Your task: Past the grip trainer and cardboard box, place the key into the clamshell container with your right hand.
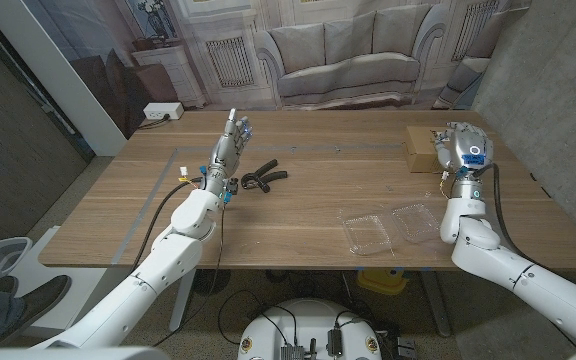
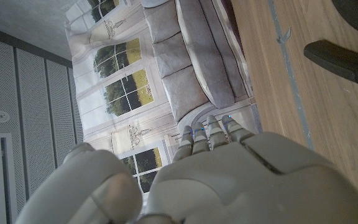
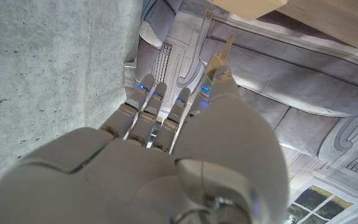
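My right hand (image 1: 459, 148) is raised over the table's far right, in front of the cardboard box (image 1: 420, 152). In the right wrist view a thin brass-coloured piece, seemingly the key (image 3: 220, 57), sticks out where my right hand (image 3: 185, 155) pinches its fingertips together. The clear clamshell container (image 1: 388, 228) lies open near the front edge, left of my right forearm. The black grip trainer (image 1: 261, 178) lies left of centre. My left hand (image 1: 232, 141) stands beside it, fingers pointing forward, holding nothing; its palm side shows in the left wrist view.
A white power strip (image 1: 163, 111) sits at the table's far left corner. A concrete wall (image 1: 558, 90) rises close on the right. Bare wood (image 1: 338, 160) lies between the grip trainer and the box.
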You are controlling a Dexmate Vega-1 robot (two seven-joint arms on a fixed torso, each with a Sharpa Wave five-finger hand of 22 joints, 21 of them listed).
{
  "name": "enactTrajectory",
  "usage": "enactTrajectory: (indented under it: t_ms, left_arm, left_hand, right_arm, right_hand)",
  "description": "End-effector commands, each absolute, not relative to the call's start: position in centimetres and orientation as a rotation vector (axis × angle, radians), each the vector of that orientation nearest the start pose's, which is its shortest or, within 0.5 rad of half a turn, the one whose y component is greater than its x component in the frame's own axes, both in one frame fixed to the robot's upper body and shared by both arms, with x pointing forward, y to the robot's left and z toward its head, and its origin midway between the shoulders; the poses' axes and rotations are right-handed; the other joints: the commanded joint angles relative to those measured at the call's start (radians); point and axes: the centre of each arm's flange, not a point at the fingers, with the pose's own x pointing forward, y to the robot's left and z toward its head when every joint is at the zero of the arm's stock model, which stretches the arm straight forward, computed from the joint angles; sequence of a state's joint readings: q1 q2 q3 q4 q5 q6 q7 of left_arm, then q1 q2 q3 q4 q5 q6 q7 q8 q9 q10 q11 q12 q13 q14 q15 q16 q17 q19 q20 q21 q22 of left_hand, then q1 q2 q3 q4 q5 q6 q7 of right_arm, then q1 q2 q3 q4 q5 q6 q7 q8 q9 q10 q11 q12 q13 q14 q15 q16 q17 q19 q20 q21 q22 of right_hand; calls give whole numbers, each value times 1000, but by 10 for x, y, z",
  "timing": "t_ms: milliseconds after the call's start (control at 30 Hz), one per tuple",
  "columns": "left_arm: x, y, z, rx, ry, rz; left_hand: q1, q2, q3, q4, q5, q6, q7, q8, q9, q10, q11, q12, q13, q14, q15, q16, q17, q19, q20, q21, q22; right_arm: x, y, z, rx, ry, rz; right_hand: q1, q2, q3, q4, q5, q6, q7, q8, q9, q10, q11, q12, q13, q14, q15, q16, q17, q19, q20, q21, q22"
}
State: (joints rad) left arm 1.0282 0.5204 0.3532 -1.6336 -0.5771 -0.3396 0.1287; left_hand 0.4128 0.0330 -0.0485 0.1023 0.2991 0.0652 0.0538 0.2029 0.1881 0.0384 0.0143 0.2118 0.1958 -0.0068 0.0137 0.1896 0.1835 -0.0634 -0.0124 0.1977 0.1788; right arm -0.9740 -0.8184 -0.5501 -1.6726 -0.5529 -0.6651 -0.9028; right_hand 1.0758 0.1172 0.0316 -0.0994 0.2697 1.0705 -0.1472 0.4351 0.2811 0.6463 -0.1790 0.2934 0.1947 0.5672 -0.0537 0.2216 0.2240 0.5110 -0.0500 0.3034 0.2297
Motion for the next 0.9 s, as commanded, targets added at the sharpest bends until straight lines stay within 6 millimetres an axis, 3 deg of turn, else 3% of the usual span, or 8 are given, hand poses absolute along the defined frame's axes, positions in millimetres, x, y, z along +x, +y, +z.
enactTrajectory:
  t_ms: [33,900]
  left_arm:
    - [578,232,-27,-80,-723,-232]
    - [560,232,-27,-66,-733,-222]
  left_hand:
    - [-2,2,-5,1,1,11,4,-1,3,4,-1,-3,2,8,1,3,3,-6,5,3,2]
    - [1,6,-9,1,1,10,3,-1,3,4,0,-3,2,8,1,3,3,-6,5,3,2]
  right_arm:
    - [529,-353,-35,-1339,-708,-971]
    - [491,-341,-42,-1288,-717,-870]
  right_hand:
    - [3,3,-11,0,-3,21,-25,-8,-2,-3,-8,-5,1,-5,-159,-4,3,-9,-127,6,2]
    - [2,7,-27,9,-3,17,-32,-16,-10,-27,1,-27,2,-37,-156,-17,3,-27,-125,3,1]
